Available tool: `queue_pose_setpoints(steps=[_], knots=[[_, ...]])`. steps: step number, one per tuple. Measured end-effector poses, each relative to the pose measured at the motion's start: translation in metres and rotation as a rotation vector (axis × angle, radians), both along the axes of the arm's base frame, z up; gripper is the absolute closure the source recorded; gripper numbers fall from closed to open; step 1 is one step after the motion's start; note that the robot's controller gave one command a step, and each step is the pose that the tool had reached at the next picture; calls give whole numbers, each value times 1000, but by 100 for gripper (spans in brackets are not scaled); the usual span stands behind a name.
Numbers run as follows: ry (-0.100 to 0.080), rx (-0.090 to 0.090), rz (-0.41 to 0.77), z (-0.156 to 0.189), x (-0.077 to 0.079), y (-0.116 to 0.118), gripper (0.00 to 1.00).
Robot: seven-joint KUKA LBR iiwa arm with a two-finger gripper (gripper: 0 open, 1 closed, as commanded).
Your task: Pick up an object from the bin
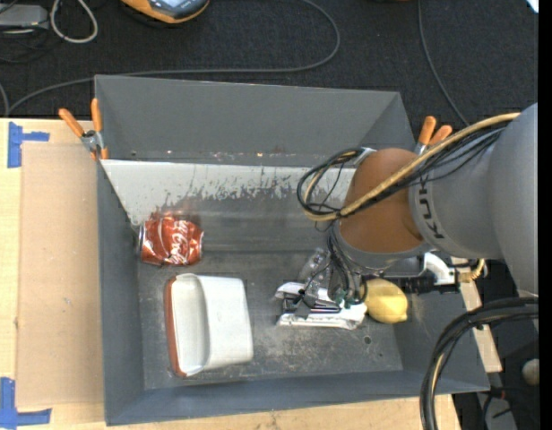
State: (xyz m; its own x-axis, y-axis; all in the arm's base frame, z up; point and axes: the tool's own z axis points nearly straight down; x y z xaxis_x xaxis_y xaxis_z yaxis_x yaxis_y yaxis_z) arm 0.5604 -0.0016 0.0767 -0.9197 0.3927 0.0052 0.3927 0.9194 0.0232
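Observation:
My gripper [314, 285] is low in the right half of the bin, under the orange wrist cover. Right beneath it on the bin floor lies a flat silvery-white thing [325, 319] with a small green bit at its right end; I cannot tell whether the gripper touches it. A yellow lemon [387, 304] rests just to the right of that thing, close beside the gripper.
A crushed red cola can [171, 240] lies at the left, near the back wall. In front of it sits a white rectangular dish with a reddish edge [209, 322]. The arm and its cables come in from the right over the bin's rim.

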Motion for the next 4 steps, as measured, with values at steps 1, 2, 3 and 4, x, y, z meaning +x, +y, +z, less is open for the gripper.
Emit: queue_pose_setpoints(steps=[1, 2, 3, 4], knots=[[10, 1, 12, 74, -2, 1, 100], [17, 0, 14, 170, -10, 10, 100], [17, 0, -21, 88, -19, 12, 100], [23, 0, -45, 61, -20, 12, 100]])
